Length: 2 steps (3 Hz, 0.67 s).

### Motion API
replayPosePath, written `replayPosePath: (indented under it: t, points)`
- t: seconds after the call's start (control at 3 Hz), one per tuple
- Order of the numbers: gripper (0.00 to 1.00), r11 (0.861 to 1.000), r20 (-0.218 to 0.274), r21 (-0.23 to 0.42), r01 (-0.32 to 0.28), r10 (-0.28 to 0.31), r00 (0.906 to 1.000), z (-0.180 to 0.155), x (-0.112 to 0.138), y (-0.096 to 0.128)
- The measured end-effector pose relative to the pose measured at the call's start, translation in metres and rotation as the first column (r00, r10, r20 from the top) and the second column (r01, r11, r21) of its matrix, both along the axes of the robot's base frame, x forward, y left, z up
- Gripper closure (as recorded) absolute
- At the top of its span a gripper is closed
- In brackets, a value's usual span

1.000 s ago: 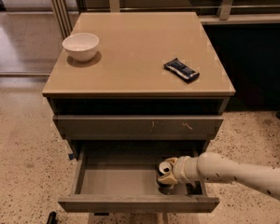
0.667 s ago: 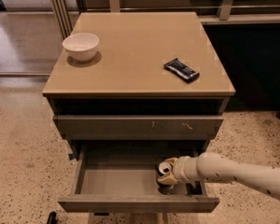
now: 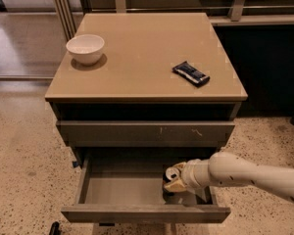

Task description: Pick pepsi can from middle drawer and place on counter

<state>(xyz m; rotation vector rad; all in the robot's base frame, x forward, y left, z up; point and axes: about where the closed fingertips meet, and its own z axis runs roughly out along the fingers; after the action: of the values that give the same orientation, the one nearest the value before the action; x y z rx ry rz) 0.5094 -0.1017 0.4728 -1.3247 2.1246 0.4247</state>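
The middle drawer (image 3: 122, 190) stands pulled out at the bottom of the cabinet, with a grey floor and a plain front. The pepsi can (image 3: 167, 189) stands inside it at the right; its pale top and a dark strip of its side show beside my gripper. My gripper (image 3: 173, 179), on a white arm reaching in from the right, is down in the drawer right at the can and grips its side. The tan counter (image 3: 147, 58) is the cabinet's top slab.
A white bowl (image 3: 85, 48) sits at the counter's left rear. A flat dark snack-bar wrapper (image 3: 191, 74) lies at its right. A closed drawer front with pale scratches (image 3: 147, 131) hangs just above the open drawer. Speckled floor surrounds the cabinet.
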Motion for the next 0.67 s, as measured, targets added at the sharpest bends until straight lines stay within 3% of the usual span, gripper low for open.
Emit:
replayPosePath:
  t: [0.33, 0.67]
  points:
    - [1.0, 1.0, -0.074, 0.013, 0.008, -0.007, 0.9972, 0.08, -0.012, 0.026]
    - [1.0, 0.999, -0.067, -0.051, 0.013, -0.016, 0.9976, 0.222, -0.008, 0.037]
